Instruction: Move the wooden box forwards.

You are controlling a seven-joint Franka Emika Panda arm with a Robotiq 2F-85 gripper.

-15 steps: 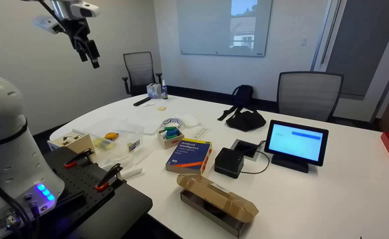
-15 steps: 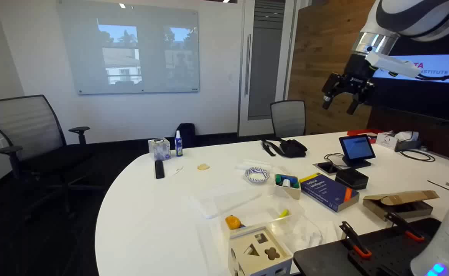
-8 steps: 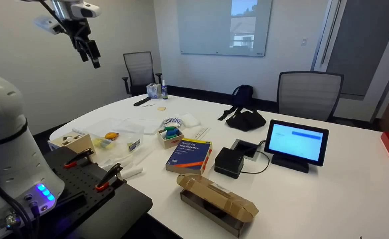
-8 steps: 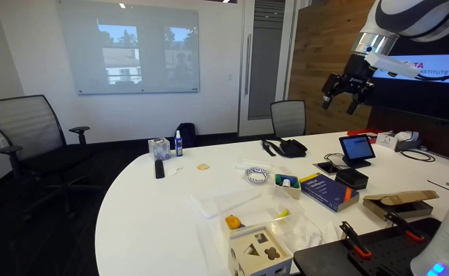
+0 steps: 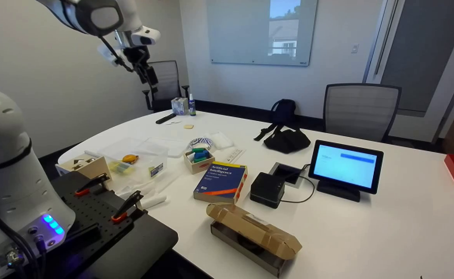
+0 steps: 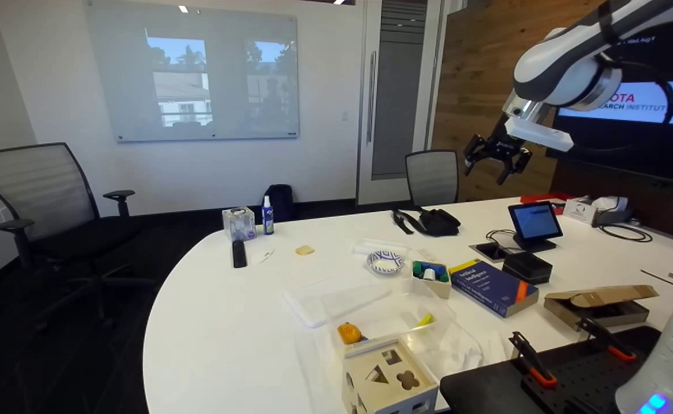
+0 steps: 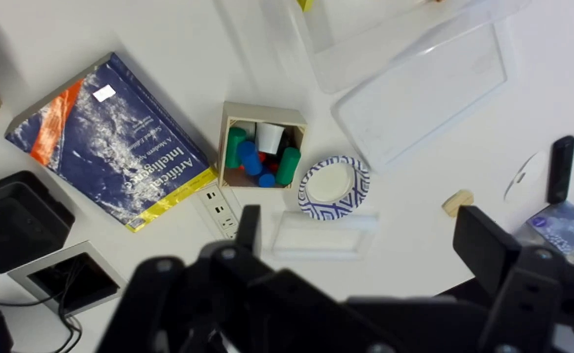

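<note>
The wooden box is a small open light-wood box. It stands on the white table beside the blue book in both exterior views (image 5: pixel 201 167) (image 6: pixel 441 289). In the wrist view its pale wall and rim (image 7: pixel 266 113) show at upper centre-left. It holds several green and blue cylinders and a white cup-like piece. My gripper is open and empty, high above the table in both exterior views (image 5: pixel 149 86) (image 6: pixel 486 172). In the wrist view its fingers (image 7: pixel 360 213) are wide apart, and the box lies beyond the left fingertip, not between the fingers.
The blue book (image 7: pixel 115 137) lies close beside the box. A patterned paper bowl (image 7: pixel 333 214) is on its other side. A brown cardboard box (image 5: pixel 246 232), a black device (image 5: pixel 267 190), a tablet (image 5: pixel 347 166), a shape-sorter box (image 6: pixel 391 376) and clear plastic containers (image 6: pixel 336 302) also stand on the table.
My gripper has swung out over the table and a little lower, to the right in one exterior view and to the left in another. The fingers stay open. Objects on the table have not moved.
</note>
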